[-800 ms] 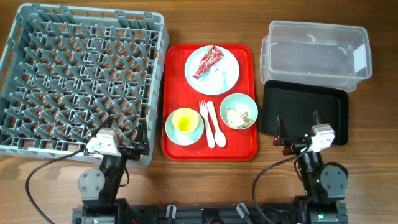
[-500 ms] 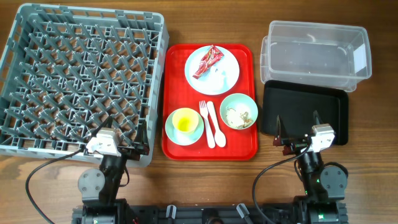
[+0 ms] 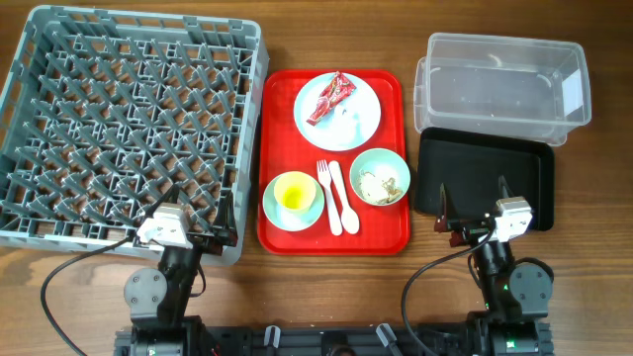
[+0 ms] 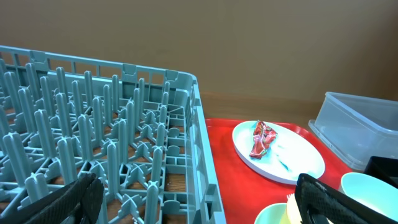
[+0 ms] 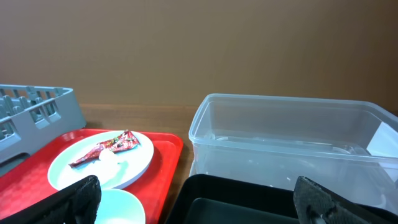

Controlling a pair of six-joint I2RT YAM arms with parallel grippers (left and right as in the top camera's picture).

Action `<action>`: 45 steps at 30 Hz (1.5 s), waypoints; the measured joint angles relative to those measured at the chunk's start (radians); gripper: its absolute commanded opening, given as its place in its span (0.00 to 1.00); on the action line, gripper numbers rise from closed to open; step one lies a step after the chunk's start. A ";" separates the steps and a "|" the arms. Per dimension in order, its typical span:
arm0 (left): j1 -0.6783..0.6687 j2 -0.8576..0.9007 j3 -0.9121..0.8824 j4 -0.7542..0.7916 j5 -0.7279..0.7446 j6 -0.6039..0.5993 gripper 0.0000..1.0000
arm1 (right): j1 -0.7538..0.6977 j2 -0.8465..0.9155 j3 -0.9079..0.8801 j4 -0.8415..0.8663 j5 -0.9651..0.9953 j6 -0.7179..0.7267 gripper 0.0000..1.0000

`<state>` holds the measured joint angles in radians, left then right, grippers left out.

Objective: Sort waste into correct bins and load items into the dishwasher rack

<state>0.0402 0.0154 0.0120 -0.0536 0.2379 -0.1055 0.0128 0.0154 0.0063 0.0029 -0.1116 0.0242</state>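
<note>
Your left gripper (image 3: pixel 196 206) hangs over the near right corner of the large square grey plastic peg rack (image 3: pixel 129 119), claw spread wide and holding nothing. Your right gripper (image 3: pixel 473 198) is just as wide and just as empty, over the near edge of the shallow black rectangular tray (image 3: pixel 485 173). Beyond that tray sits the clear rectangular plastic tub (image 3: pixel 499 84), far right.

Between rack and bins lies the red serving tray (image 3: pixel 272 148). At its far end the crumpled red wrapper (image 3: pixel 329 97) lies on the white round plate (image 3: pixel 361 124). Nearer you, on the left, the small yellow cup (image 3: pixel 293 192) stands inside a pale mint-blue bowl (image 3: pixel 269 203). On the right, a second mint-blue bowl (image 3: pixel 401 168) holds pale crumbly food scraps (image 3: pixel 376 183). The white plastic fork (image 3: pixel 324 183) and white plastic spoon (image 3: pixel 344 203) lie side by side between the two bowls.
</note>
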 measured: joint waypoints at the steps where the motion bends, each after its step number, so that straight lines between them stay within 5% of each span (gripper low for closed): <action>1: 0.000 0.000 0.000 0.000 0.000 0.000 1.00 | 0.000 0.000 0.000 0.000 0.000 0.000 1.00; 34: 0.000 -0.001 -0.001 0.035 0.015 -0.070 1.00 | 0.000 0.000 0.000 0.000 0.000 0.056 1.00; 45: 0.000 0.024 0.068 -0.127 -0.010 -0.146 1.00 | 0.000 0.057 0.077 -0.103 -0.087 0.154 1.00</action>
<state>0.0402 0.0395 0.0799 -0.1802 0.2283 -0.2520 0.0128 0.0727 0.0834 -0.1005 -0.1989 0.1783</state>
